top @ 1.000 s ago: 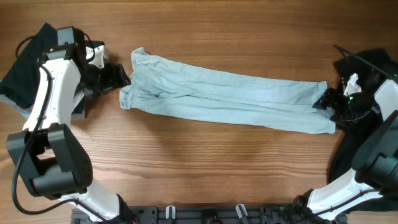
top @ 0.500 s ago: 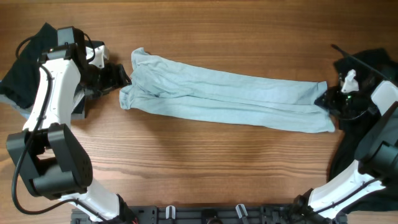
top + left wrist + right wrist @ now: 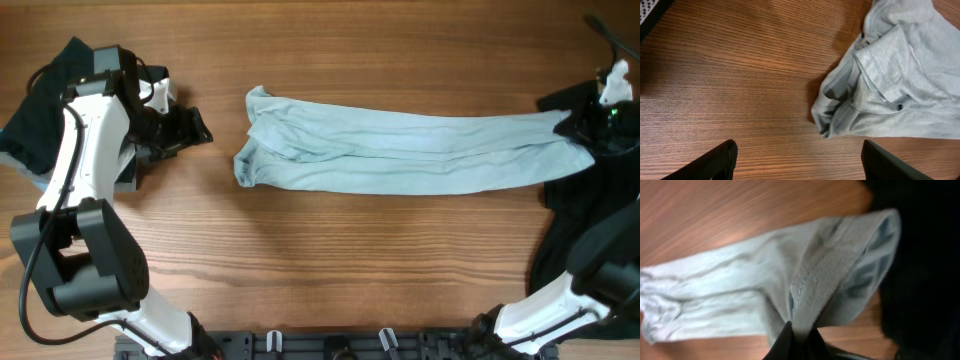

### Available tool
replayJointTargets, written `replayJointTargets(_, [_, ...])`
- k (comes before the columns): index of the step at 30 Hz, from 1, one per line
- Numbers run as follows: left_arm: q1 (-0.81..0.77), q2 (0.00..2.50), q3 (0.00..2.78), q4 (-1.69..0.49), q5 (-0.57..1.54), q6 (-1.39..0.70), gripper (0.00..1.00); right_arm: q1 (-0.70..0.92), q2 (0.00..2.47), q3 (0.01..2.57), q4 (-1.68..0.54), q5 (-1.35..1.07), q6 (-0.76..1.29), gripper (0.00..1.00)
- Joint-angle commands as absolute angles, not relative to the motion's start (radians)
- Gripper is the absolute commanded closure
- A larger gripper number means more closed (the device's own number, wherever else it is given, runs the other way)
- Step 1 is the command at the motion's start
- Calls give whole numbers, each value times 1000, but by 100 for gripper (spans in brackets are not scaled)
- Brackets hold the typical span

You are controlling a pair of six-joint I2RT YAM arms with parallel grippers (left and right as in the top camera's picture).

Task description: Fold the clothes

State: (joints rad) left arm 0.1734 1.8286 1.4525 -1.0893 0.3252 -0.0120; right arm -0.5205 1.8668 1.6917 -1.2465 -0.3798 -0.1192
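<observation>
Light-blue garment (image 3: 400, 155) pinched by right end effector (image 3: 796, 339); dark garments (image 3: 920, 255) beside.

A brown wooden table (image 3: 330, 260) is seen from above. Thin dark lines are seen running along the wood. A black bar (image 3: 330, 345) is set at its near edge. The wood is lit softly.

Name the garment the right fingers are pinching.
The pale-blue garment stretched across the table; the black garments at both edges lie ungripped.

bare wood (image 3: 330, 260) lies open below the stretched pale garment (image 3: 400, 155).
</observation>
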Motion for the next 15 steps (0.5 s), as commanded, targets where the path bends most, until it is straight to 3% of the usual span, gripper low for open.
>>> replayJointTargets(1, [181, 1810, 1470, -1093, 344, -3, 21, -363, 1832, 1707, -1288, -366, -63, 96])
replayJointTargets(7, [181, 1810, 1470, -1098, 344, -4, 21, 62, 1871, 1682, -1160, -189, 176, 96])
replayJointTargets(12, [181, 1810, 1470, -1112, 344, -3, 21, 232, 2009, 1660, -1076, -100, 271, 94])
replayJointTargets(13, [181, 1810, 1470, -1112, 344, -3, 20, 250, 2037, 1660, -1069, -114, 272, 71])
replayJointTargets(14, [181, 1810, 1470, -1114, 344, -3, 20, 257, 2041, 1660, -1071, -115, 267, 59])
replayJointTargets(15, [181, 1810, 1470, -1115, 344, -3, 20, 259, 2037, 1661, -1069, -115, 254, 53])
